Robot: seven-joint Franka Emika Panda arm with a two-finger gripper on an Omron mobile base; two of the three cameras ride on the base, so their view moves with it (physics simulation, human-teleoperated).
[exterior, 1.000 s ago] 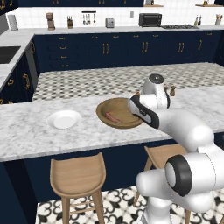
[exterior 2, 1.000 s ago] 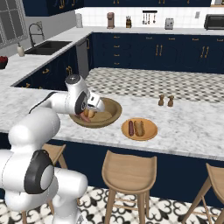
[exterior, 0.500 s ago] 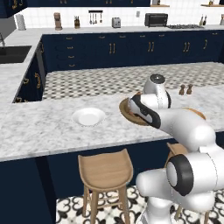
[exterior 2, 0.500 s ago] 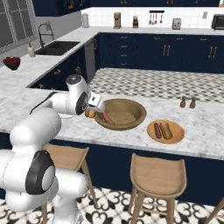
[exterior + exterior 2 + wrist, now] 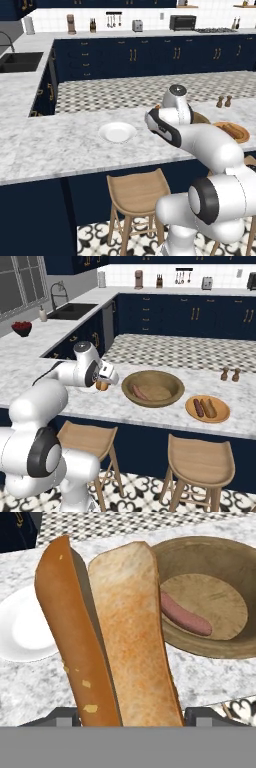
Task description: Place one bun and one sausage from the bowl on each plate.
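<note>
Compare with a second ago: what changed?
The whole view shifted, so the base drove and the cameras with it. The gripper, shut on the bun, came off the bowl and now sits beside it toward the white plate. Unchanged: grip on the bun, one sausage in the bowl, wooden plate with its food.

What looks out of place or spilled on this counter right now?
Nothing stands out. The bun is gripped in the tool, one sausage lies in the bowl, and the white plate sits flat.
</note>
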